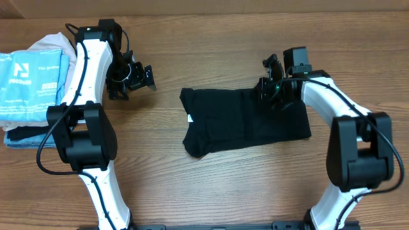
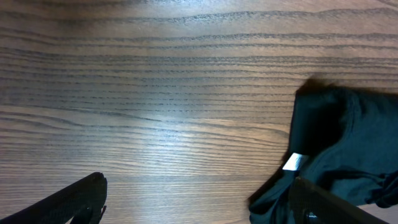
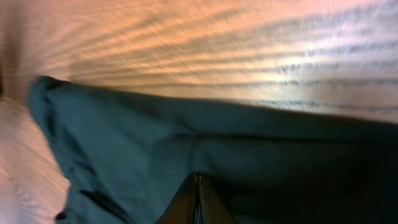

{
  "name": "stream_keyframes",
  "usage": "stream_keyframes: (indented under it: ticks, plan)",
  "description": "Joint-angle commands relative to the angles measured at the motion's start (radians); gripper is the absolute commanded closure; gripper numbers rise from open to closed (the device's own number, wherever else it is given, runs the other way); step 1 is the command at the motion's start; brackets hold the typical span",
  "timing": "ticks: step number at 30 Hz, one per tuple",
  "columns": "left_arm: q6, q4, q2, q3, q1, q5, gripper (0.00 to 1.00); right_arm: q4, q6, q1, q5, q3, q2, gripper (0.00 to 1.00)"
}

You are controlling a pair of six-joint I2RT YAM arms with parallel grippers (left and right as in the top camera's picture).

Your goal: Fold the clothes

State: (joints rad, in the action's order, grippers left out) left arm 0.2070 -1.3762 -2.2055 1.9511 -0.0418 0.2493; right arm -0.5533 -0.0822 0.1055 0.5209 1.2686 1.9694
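Note:
A black garment (image 1: 246, 121) lies partly folded at the middle of the wooden table, with a small white tag (image 1: 190, 117) at its left edge. My right gripper (image 1: 271, 88) is at the garment's upper right part, and its fingers (image 3: 198, 178) are pressed together in the dark fabric (image 3: 124, 143). My left gripper (image 1: 132, 75) is open and empty above bare wood, to the left of the garment. In the left wrist view the garment's left end (image 2: 342, 143) and its tag (image 2: 292, 162) show at the right, past the open fingers (image 2: 199, 205).
A stack of folded clothes (image 1: 29, 83) sits at the far left edge, light blue printed fabric on top, with a pale pink piece (image 1: 54, 43) behind and a blue one (image 1: 19, 137) below. Bare wood (image 1: 211, 185) lies in front of the garment.

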Motion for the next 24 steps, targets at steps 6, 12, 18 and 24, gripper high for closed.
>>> stream_keyframes:
  ticks: [6,12,18,24]
  plan:
    - [-0.013,-0.007,0.008,0.010,-0.004,-0.006,0.02,-0.155,0.032,-0.152,0.161,0.156,-0.120,0.96]
    - [-0.013,0.022,0.008,0.010,-0.003,-0.005,0.00,-0.495,0.257,-0.489,-0.063,0.203,-0.190,0.57]
    - [-0.030,0.013,0.008,0.010,-0.003,-0.005,0.00,-0.401,0.353,-0.482,-0.143,0.079,-0.173,0.53]
    - [-0.054,0.027,0.008,0.010,-0.003,-0.005,0.00,-0.200,0.352,-0.394,-0.127,-0.138,-0.171,0.54]
